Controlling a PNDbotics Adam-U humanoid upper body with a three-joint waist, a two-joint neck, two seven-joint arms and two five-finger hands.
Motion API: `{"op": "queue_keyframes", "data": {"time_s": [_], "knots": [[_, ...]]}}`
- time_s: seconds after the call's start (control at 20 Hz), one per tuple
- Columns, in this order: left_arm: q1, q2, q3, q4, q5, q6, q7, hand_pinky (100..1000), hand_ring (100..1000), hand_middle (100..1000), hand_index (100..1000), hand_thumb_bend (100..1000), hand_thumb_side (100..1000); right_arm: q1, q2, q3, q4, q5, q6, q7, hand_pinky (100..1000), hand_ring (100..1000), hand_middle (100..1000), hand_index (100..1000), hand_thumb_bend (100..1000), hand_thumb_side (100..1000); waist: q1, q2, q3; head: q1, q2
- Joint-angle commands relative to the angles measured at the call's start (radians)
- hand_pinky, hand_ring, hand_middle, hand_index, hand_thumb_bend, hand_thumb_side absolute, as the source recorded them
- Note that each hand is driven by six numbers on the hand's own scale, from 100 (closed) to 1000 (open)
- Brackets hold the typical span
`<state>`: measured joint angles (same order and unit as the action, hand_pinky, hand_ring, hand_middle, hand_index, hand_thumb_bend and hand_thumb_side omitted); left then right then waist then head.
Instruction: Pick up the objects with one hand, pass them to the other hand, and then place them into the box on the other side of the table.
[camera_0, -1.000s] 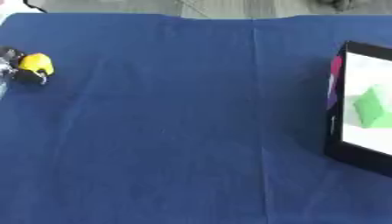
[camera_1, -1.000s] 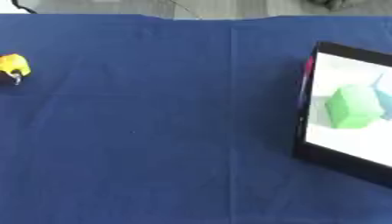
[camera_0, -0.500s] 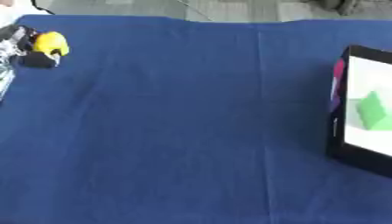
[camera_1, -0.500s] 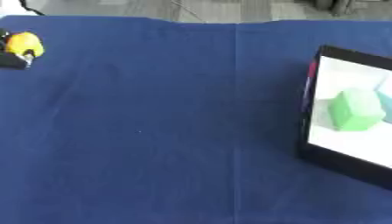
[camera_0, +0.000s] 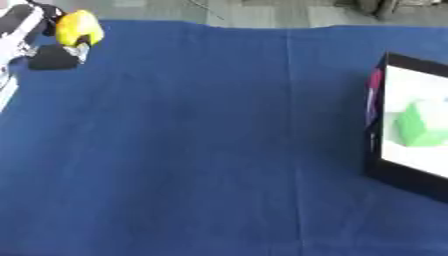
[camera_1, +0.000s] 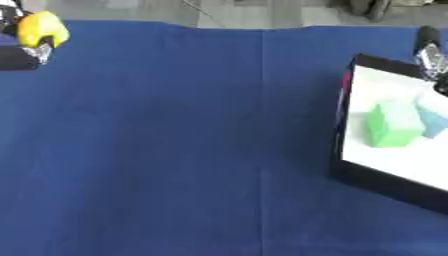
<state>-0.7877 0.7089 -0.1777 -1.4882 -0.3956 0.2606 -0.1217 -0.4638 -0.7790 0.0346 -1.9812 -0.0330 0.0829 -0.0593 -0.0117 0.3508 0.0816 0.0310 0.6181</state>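
Note:
At the far left, my left hand (camera_0: 39, 35) holds a rounded yellow object (camera_0: 79, 28) lifted above the blue cloth, its dark fingers curled beside and under it. On the right stands the black box (camera_1: 376, 181) with a white floor; a green block (camera_1: 394, 124) and a pale blue block (camera_1: 431, 121) lie inside. Only a small dark and silver part of my right hand (camera_1: 429, 52) shows, over the box's far right corner at the edge of the right eye view.
A blue cloth (camera_0: 201, 150) covers the whole table, with a crease running down its middle. A magenta strip (camera_0: 374, 85) shows on the box's left wall. Grey floor lies beyond the table's far edge.
My left hand has carried the yellow object up off the cloth and to the right. A part of my right hand has come into sight above the box.

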Motion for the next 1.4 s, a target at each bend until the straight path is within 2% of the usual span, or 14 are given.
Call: {"op": "queue_keyframes", "data": {"time_s": [0.05,0.3,0.55,0.6,0.65,0.8,1.05,1.4], "knots": [[0.003,0.003,-0.018,-0.114,-0.008,-0.009,0.018,801,598,568,646,100,274,-0.043,-0.026,0.023,-0.019,0.004,-0.027,0.070,949,1000,938,942,100,358,0.000,-0.031,0.003,-0.018,0.008],[0.028,-0.045,-0.054,-0.208,-0.047,-0.021,0.042,797,592,567,645,100,269,-0.106,-0.004,0.069,-0.019,0.007,-0.046,0.187,945,1000,943,943,100,341,-0.002,-0.036,0.008,-0.028,0.016],[0.048,-0.123,-0.100,-0.280,-0.125,-0.056,0.090,788,587,566,646,100,263,-0.179,0.036,0.138,-0.019,0.035,-0.066,0.340,941,1000,947,948,100,327,-0.004,-0.042,0.011,-0.037,0.026],[0.052,-0.138,-0.106,-0.289,-0.136,-0.063,0.096,786,587,567,646,100,261,-0.192,0.044,0.150,-0.019,0.040,-0.067,0.364,940,1000,943,949,100,280,-0.004,-0.043,0.010,-0.039,0.028],[0.056,-0.154,-0.114,-0.298,-0.147,-0.071,0.102,785,587,567,645,100,254,-0.205,0.055,0.164,-0.019,0.045,-0.066,0.391,940,1000,948,949,100,336,-0.005,-0.045,0.010,-0.042,0.032],[0.069,-0.193,-0.130,-0.308,-0.211,-0.098,0.118,783,585,566,645,100,247,-0.235,0.086,0.199,-0.019,0.058,-0.058,0.452,939,1000,952,952,100,359,-0.007,-0.050,0.009,-0.047,0.038],[0.081,-0.245,-0.145,-0.310,-0.287,-0.137,0.162,777,585,566,644,100,230,-0.263,0.134,0.247,-0.019,0.081,-0.026,0.517,940,1000,959,959,100,400,-0.013,-0.055,0.009,-0.064,0.049],[0.087,-0.285,-0.170,-0.308,-0.362,-0.194,0.214,769,585,566,643,100,214,-0.292,0.188,0.293,-0.019,0.111,0.028,0.553,945,1000,972,970,100,425,-0.018,-0.058,0.009,-0.078,0.059]]}}
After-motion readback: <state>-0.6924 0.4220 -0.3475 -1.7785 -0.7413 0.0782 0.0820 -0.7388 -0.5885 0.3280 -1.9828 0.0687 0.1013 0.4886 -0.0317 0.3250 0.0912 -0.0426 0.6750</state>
